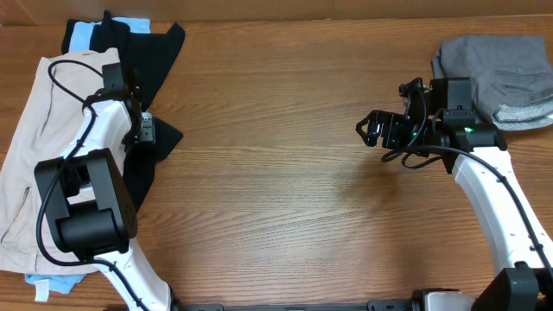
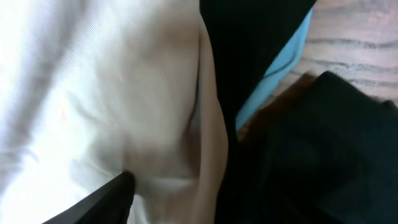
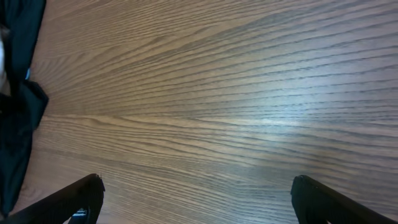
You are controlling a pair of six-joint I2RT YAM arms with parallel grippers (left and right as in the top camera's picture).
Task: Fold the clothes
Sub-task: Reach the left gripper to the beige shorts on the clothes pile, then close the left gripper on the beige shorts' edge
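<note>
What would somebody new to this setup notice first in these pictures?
Pale beige shorts lie spread wide at the left edge of the table. A black garment and a light-blue garment poke out behind them, and the left arm is bent over them. At the far right, a grey garment lies in the back corner. The right pincer hangs open over bare wood between the two piles.

The shorts [image 1: 34,155] lie at the desk's [image 1: 276,199] 9 o'clock, over a larger garment [image 1: 160,52] reaching toward 11. A folded pile [image 1: 497,73] sits at 2. My right fingers [image 3: 74,199] hang above the desk at 3.
</note>
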